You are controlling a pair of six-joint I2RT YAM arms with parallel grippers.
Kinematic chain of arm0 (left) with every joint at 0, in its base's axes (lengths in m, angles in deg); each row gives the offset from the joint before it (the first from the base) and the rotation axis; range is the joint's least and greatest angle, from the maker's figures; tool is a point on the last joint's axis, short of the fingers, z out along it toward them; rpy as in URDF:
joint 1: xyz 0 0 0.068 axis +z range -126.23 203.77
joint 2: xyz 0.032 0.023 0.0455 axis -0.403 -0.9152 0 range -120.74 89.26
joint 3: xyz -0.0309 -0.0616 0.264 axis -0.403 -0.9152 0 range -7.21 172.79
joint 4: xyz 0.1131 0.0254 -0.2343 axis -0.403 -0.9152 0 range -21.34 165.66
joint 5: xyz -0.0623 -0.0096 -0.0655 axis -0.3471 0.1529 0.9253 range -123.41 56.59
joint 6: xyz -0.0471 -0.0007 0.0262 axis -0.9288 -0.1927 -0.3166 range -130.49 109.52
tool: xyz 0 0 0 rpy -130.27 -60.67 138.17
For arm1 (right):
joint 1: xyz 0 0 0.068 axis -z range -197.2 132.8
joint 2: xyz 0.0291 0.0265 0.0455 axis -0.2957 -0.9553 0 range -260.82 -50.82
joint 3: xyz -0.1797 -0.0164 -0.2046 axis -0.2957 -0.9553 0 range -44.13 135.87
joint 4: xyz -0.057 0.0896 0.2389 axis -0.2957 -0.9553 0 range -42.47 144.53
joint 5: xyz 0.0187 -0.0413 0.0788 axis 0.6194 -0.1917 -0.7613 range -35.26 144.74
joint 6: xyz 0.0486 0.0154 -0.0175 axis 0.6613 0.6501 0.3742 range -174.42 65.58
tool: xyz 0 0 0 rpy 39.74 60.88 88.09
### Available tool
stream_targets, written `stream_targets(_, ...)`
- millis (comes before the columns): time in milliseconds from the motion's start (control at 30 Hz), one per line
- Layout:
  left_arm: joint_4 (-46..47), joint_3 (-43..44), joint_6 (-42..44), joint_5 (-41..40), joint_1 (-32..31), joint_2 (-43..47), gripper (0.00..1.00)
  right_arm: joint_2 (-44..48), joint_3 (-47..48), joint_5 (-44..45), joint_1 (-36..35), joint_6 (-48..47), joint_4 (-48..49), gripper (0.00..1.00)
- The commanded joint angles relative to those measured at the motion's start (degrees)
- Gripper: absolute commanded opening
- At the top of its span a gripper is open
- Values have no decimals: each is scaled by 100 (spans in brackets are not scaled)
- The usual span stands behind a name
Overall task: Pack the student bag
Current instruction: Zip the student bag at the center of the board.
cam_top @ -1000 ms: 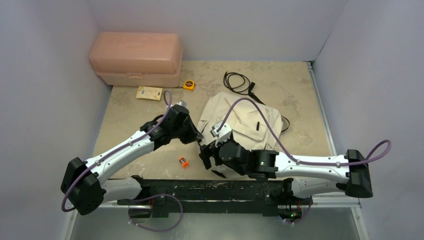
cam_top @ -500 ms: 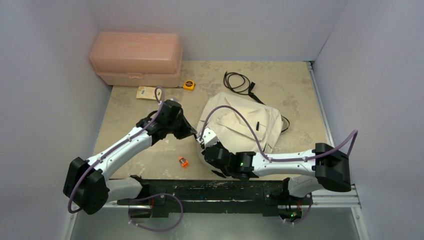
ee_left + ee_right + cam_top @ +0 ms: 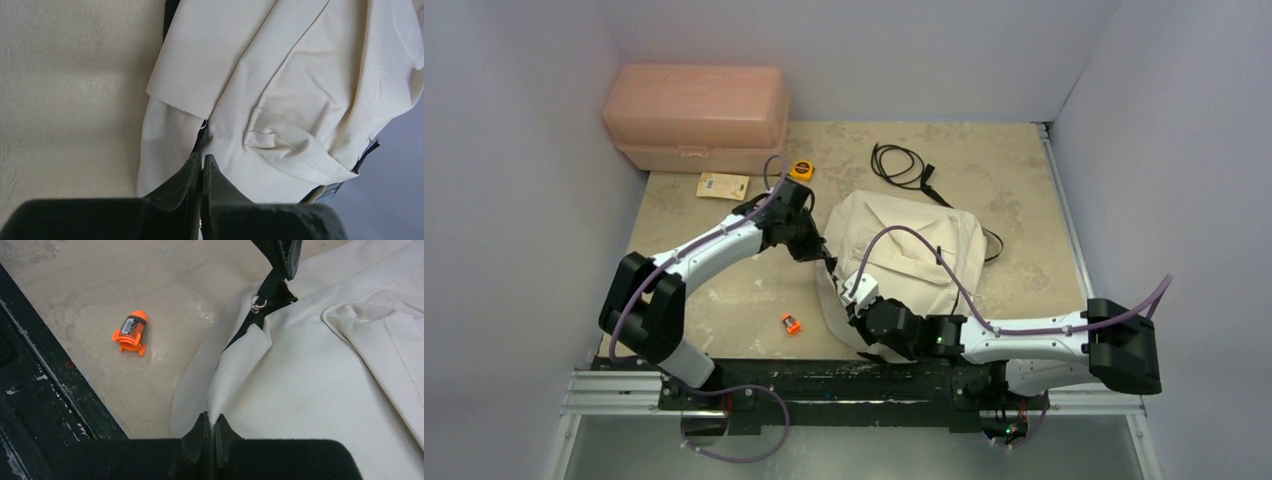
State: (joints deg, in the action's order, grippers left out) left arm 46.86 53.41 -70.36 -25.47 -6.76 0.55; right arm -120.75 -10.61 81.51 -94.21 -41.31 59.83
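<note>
The left tool (image 3: 201, 161) and right tool (image 3: 210, 421) pinch the student bag (image 3: 914, 235). If they pull too hard, its cloth may slip out.

Lighting bright, even and diffuse from above, casting soft shadows and a faint sheen on the table (image 3: 165, 295), with the near fingers (image 3: 185, 180) out of focus in both wrist views.

You're looking at a beige, mottled stone-look surface (image 3: 1014, 180) boxed in by plain pale lavender-grey walls: one on the left (image 3: 514, 200), one at the back (image 3: 874, 50), one on the right (image 3: 1174, 150). A scuffed black metal rail (image 3: 844, 378) runs along its near edge. The light is soft and even, and shadows are faint.
</note>
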Motion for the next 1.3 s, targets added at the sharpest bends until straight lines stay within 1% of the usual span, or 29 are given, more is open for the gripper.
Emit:
stream_targets(0,111,755,398,-509,277,-214,0,303,-369,-999,-168,342,139,0)
stream_targets(133,-53,998,664,-774,389,-288,0,605,-648,-1336,-208,339,330,0)
stream_targets(233,-445,1599,901,-776,389,-769,0,592,-688,-1512,-252,306,392,0)
stream_targets(300,-612,1862,1015,-1013,396,-1059,0,442,-615,-1727,-281,277,379,0)
stream_targets(400,-693,2223,1364,-1354,445,-1483,0,317,-632,-1778,-419,347,461,0)
stream_targets(500,-1226,3028,1688,-1470,584,-2061,0,271,-694,-1788,-551,446,583,0)
stream_targets(567,-1236,3224,1811,-1432,637,-2085,0,235,-671,-1750,-592,500,536,0)
stream_targets(667,-991,3078,1867,-1319,648,-1752,0,344,-740,-1706,-604,619,598,0)
stream_targets(733,-1061,3041,1856,-1077,653,-1599,0,418,-804,-1671,-604,754,654,1)
stream_targets(767,-1098,3002,1833,-977,646,-1502,0,444,-829,-1565,-604,868,648,5)
stream_targets(800,-1055,2870,1801,-852,637,-1338,0,471,-849,-1463,-604,967,641,7)
stream_targets(867,-838,2328,1791,-407,640,-935,0,558,-883,-1353,-604,1215,607,9)
stream_targets(900,-778,2121,1821,-148,644,-726,0,612,-890,-1156,-600,1325,574,12)
stream_targets(933,-715,1889,1894,160,644,-547,0,670,-903,-968,-596,1432,552,19)
stream_targets(967,-602,1608,1981,563,633,-339,0,736,-942,-885,-584,1477,577,21)
stream_targets(1000,-411,1267,2057,930,583,-73,9,765,-959,-880,-571,1484,631,22)
stream_targets(1033,-245,919,2098,1198,499,153,22,792,-966,-890,-562,1503,664,22)
stream_targets(1067,-194,630,2189,1307,373,417,35,796,-969,-900,-557,1517,685,23)
stream_targets(1100,-296,414,2328,1287,227,653,45,792,-970,-901,-549,1527,697,23)
stream_targets(1167,-532,9,2600,1237,-52,1082,57,765,-978,-893,-527,1529,721,23)
stream_targets(1267,-523,-533,2787,1361,-429,1634,67,713,-979,-926,-510,1507,765,23)
